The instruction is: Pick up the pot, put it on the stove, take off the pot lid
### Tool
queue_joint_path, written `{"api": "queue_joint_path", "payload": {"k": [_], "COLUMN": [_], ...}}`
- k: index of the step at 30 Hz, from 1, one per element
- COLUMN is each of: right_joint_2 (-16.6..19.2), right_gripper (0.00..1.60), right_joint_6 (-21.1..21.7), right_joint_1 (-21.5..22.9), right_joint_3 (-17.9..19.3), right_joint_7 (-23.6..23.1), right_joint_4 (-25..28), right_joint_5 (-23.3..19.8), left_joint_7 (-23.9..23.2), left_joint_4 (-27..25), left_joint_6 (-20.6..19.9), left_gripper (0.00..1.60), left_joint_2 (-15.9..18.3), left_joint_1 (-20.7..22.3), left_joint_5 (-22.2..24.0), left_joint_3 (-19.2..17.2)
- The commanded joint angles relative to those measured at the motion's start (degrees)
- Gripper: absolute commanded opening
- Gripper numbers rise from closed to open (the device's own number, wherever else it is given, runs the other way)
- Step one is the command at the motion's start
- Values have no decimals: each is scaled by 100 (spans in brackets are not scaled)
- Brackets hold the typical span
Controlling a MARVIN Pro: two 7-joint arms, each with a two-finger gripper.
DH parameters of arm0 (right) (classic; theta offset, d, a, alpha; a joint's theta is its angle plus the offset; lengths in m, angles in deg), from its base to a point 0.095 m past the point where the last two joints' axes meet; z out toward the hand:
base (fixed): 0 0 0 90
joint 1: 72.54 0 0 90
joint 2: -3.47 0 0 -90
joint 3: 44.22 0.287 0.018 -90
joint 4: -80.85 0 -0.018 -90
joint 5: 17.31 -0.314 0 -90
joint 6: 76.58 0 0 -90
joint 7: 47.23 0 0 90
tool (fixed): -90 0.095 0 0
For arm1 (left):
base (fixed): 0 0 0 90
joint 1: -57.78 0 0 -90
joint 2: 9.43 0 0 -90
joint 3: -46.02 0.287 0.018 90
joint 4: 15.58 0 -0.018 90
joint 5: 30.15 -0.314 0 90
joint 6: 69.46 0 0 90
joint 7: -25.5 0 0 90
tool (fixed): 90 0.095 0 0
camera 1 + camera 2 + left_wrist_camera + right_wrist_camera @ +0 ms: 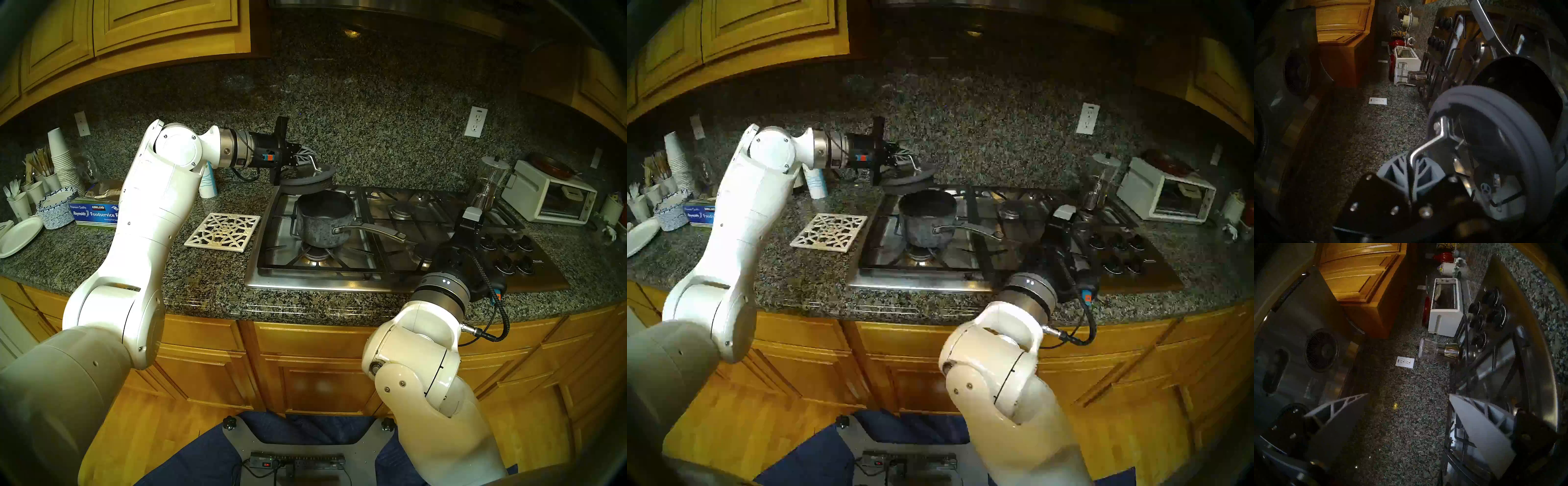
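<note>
A dark grey mottled pot (324, 219) sits on a stainless steel stove (271, 271) with black grates, and the glass pot lid (307, 176) has a grey rim. A white lattice trivet (222, 231) (its pattern interlaced) lies on speckled grey-black granite counter (203, 288). White toaster oven (548, 198); honey-coloured wooden cabinets (135, 27).

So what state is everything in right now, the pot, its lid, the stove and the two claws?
pot: uncovered, upright on the stove's front left grate, handle pointing right.
pot lid: off the pot, held in the air above its far left edge.
stove: no flame visible.
left gripper: shut on the lid's metal loop handle.
right gripper: open, holding nothing.
toaster oven: door closed.
</note>
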Motion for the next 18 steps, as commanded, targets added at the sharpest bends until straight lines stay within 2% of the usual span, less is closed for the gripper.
{"api": "queue_joint_path", "payload": {"k": [1, 18], "right_joint_2": [-8, -7], "right_gripper": [160, 160], "right_joint_6": [10, 10], "right_joint_1": [73, 74], "right_joint_3": [10, 10], "right_joint_7": [376, 377], "right_joint_4": [137, 137], "right_joint_5": [85, 85], "left_joint_7": [88, 322], "left_joint_4": [41, 476], "left_joint_6": [72, 390], "left_gripper": [0, 0], "left_joint_2": [108, 531], "left_joint_1": [448, 509], "left_joint_5": [29, -173], "left_joint_3": [-179, -249]}}
